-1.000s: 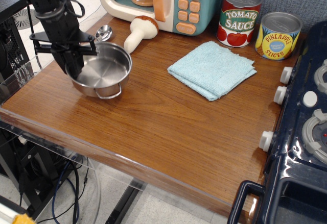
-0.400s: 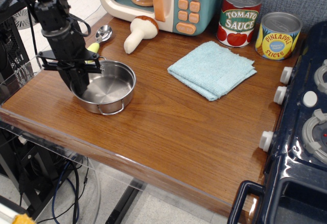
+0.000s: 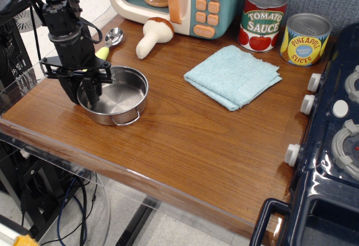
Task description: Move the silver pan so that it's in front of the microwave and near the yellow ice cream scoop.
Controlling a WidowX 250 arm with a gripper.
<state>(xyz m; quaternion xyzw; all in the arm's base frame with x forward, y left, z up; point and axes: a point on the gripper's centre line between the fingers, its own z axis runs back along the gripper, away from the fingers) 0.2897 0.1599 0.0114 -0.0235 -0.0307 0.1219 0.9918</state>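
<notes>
Near the left edge of the counter, the silver pan (image 3: pixel 114 96) sits flat on the wood, in front of the microwave (image 3: pixel 179 2) and just beside the yellow ice cream scoop (image 3: pixel 107 43), whose yellow handle peeks out behind the arm. A second ago the pan sat slightly farther back and tilted in the grip; it has since shifted a little toward the front edge and settled level. The gripper (image 3: pixel 83 89) has changed too: its jaws, earlier clamped on the pan's left rim, now stand spread, one finger outside the wall and one inside the bowl, pinching nothing that I can see. That reads as a release, so the placement looks essentially done; what remains is probably lifting clear without nudging the rim. The toy mushroom (image 3: pixel 152 35), the blue cloth (image 3: pixel 233 76) and the two tins toward the back right corner are unmoved.
</notes>
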